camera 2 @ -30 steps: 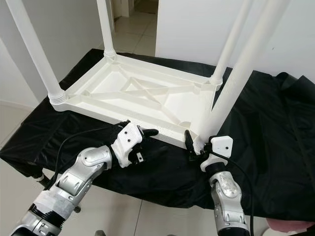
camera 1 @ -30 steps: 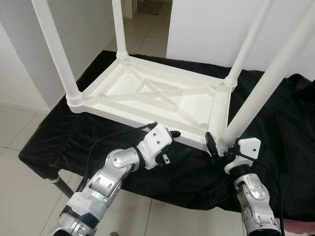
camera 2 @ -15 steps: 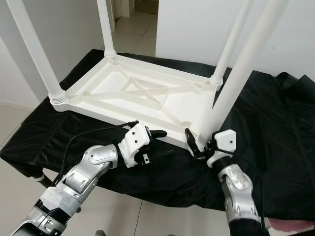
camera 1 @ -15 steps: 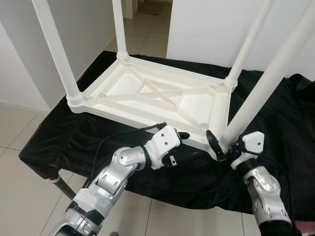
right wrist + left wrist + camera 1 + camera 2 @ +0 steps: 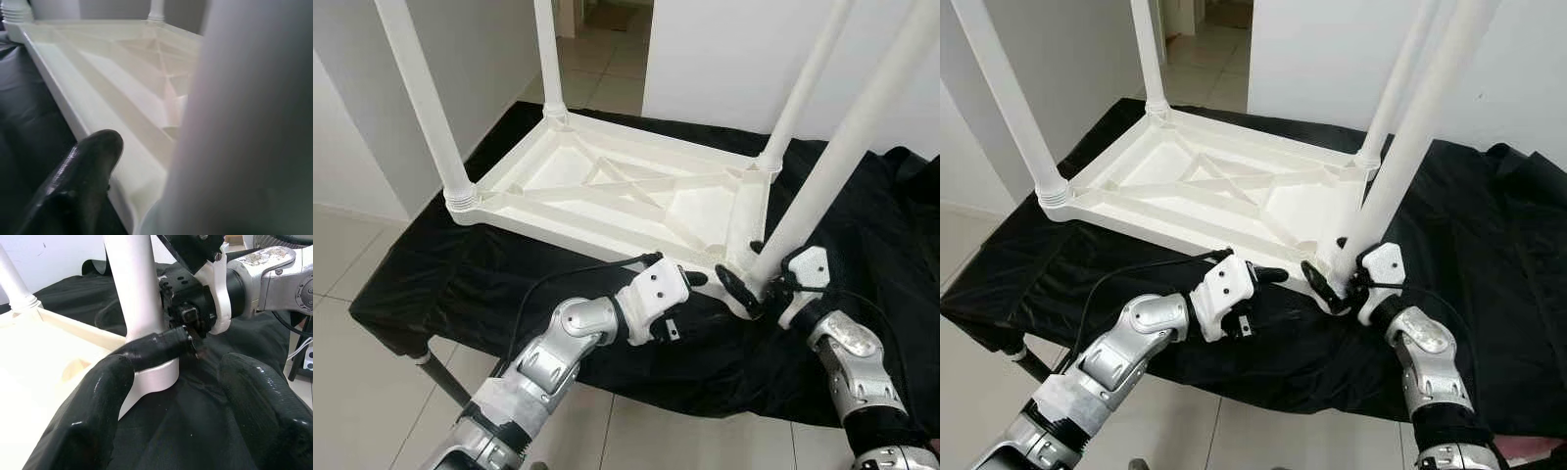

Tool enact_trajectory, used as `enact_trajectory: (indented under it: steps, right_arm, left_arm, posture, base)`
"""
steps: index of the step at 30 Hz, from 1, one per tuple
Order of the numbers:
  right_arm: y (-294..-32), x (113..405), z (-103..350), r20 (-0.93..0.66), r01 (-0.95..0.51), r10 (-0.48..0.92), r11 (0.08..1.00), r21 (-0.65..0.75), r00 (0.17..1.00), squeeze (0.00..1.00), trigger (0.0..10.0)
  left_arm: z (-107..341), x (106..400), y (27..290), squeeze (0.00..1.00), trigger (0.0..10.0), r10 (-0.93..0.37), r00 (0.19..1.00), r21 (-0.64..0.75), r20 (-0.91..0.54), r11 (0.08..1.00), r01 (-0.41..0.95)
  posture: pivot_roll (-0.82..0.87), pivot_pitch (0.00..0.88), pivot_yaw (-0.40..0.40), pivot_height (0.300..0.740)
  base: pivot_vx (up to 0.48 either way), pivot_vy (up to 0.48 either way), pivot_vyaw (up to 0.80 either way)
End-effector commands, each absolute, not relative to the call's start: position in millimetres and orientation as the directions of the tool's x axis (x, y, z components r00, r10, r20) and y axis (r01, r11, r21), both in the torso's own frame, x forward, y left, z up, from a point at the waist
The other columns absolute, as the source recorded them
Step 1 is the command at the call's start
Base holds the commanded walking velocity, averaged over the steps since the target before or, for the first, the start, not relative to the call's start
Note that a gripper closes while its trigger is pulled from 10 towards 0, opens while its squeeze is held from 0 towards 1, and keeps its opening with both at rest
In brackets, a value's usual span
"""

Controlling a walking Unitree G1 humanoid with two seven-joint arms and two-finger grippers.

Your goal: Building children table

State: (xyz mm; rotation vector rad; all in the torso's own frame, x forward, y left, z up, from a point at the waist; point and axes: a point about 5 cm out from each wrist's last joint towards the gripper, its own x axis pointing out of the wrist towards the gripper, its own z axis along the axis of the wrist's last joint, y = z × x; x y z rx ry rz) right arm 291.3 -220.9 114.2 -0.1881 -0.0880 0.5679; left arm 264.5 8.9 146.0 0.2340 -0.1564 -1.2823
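A white plastic children's table (image 5: 607, 186) lies upside down on a black cloth, its four legs pointing up. My right gripper (image 5: 746, 270) is shut on the near right leg (image 5: 832, 166) at its base, where it meets the corner socket. One black finger (image 5: 156, 346) wraps the front of that leg. My left gripper (image 5: 693, 278) hovers at the table's front rim just left of that corner. Its fingers (image 5: 93, 416) are open with only cloth between them. In the right wrist view, one fingertip (image 5: 93, 156) rests beside the rim, with the blurred leg close up.
The black cloth (image 5: 460, 284) covers a low stand whose front edge runs just below both arms. Pale tiled floor (image 5: 352, 372) lies left and in front. White walls (image 5: 734, 59) stand behind, with a doorway (image 5: 602, 29) at the back.
My left gripper has slid right along the front rim toward the near right leg. My right arm has swung outward to the right while its fingers stay around the leg's base.
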Motion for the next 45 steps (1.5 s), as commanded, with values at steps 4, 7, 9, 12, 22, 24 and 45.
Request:
enact_trajectory:
  steps: [4,7,9,12,22,24,45]
  right_arm:
    - [-220.8,292.0,109.0,-0.003,-0.56,0.57,0.808,-0.184,0.822,0.0,0.0]
    - [-224.5,291.2,107.5,-0.005,-0.562,0.569,0.809,-0.171,0.822,0.0,0.0]
    - [-227.2,289.9,106.3,-0.001,-0.562,0.568,0.814,-0.147,0.823,0.0,0.0]
    - [-228.9,288.8,106.5,0.018,-0.549,0.553,0.83,-0.098,0.833,0.0,0.0]
    - [-227.4,283.5,107.5,0.058,-0.484,0.486,0.874,-0.046,0.872,0.0,10.0]
    - [-226.6,284.0,108.4,0.063,-0.451,0.454,0.891,-0.053,0.889,0.0,10.0]
    - [-182.4,268.3,105.5,0.046,0.4,-0.409,0.907,0.133,0.912,0.0,10.0]
  left_arm:
    - [147.0,260.7,6.7,0.0,10.0,-0.976,0.215,0.282,-0.033,0.198,0.939]
    - [146.9,260.1,6.7,0.0,10.0,-0.976,0.214,0.282,-0.032,0.196,0.939]
    - [146.9,259.9,6.7,0.0,10.0,-0.976,0.214,0.28,-0.031,0.197,0.94]
    - [146.5,259.4,6.6,0.0,10.0,-0.976,0.214,0.281,-0.033,0.196,0.939]
    - [142.5,256.0,6.4,0.0,10.0,-0.976,0.213,0.268,-0.039,0.195,0.943]
    - [141.8,256.2,6.9,0.0,10.0,-0.975,0.218,0.263,-0.04,0.2,0.944]
    - [142.7,270.4,13.7,0.0,10.0,-0.943,0.332,0.23,-0.019,0.319,0.919]
  posture:
    - [-0.06,0.0,-0.041,0.74]
    - [-0.06,0.0,-0.04,0.74]
    - [-0.06,0.0,-0.04,0.74]
    - [-0.06,0.0,-0.038,0.74]
    - [-0.07,0.0,-0.038,0.74]
    - [-0.08,0.0,-0.036,0.74]
    - [-0.1,0.0,-0.022,0.74]
  base:
    - [0.0,0.0,0.0]
    - [0.0,0.0,0.0]
    - [0.0,0.0,0.0]
    - [0.0,0.0,0.0]
    - [0.0,0.0,0.0]
    - [0.0,0.0,0.0]
    - [0.0,0.0,0.0]
